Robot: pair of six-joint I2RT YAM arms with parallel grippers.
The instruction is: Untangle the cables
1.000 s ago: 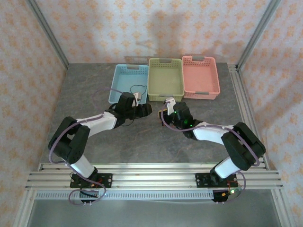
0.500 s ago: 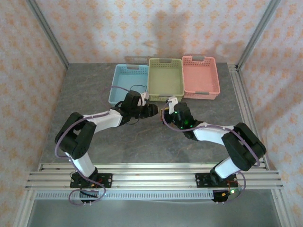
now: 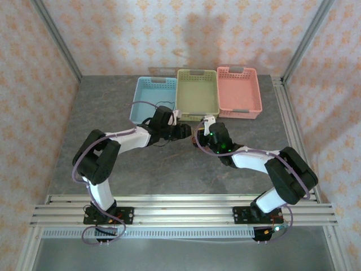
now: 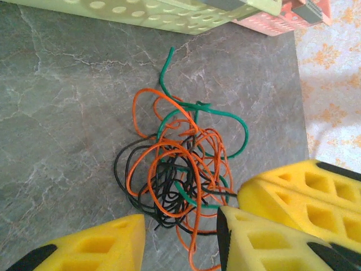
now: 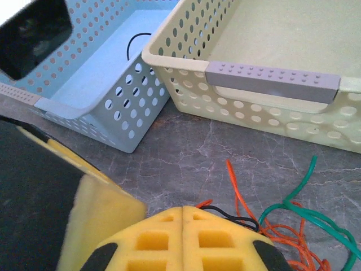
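While the tangle of thin orange, black and green cables [image 4: 180, 169] lies on the grey marbled table [image 4: 56, 113] just in front of the pale green perforated plastic basket [image 5: 254, 113], the left gripper [image 4: 180, 228] stands part open astride its near edge, clasping nothing yet. The right gripper [image 5: 183, 213] is closed tight, with black and orange strands emerging at its tip, so it seems to pinch them. The left would do best to close on one loose outer loop rather than a bundle, then draw slowly away from the right's anchor, lest the loops tighten into a knot.
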